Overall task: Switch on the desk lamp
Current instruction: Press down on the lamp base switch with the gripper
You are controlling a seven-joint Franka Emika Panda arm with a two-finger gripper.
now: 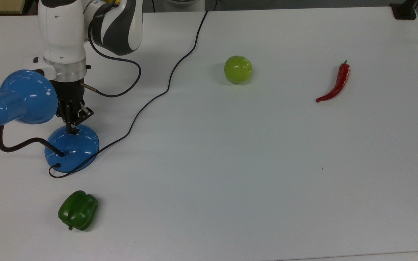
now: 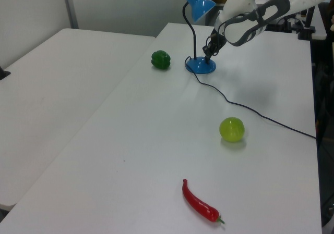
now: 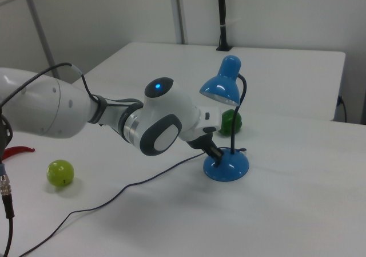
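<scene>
one desk lamp [image 1: 72,148], one green pepper [image 1: 78,210], one apple [image 1: 238,69], one chili [image 1: 335,84]; closed gripper [image 1: 72,129] touches the lamp base.

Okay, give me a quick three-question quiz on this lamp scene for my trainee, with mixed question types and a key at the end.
1. True or false: the pincer is at the desk lamp base, not its shade.
2. In the top view, which item lies nearest the lamp base? A) green bell pepper B) green apple C) red chili
3. Fill in: the lamp's black cord trails across the white ____.

Key: 1 true; 2 A; 3 table.
</scene>
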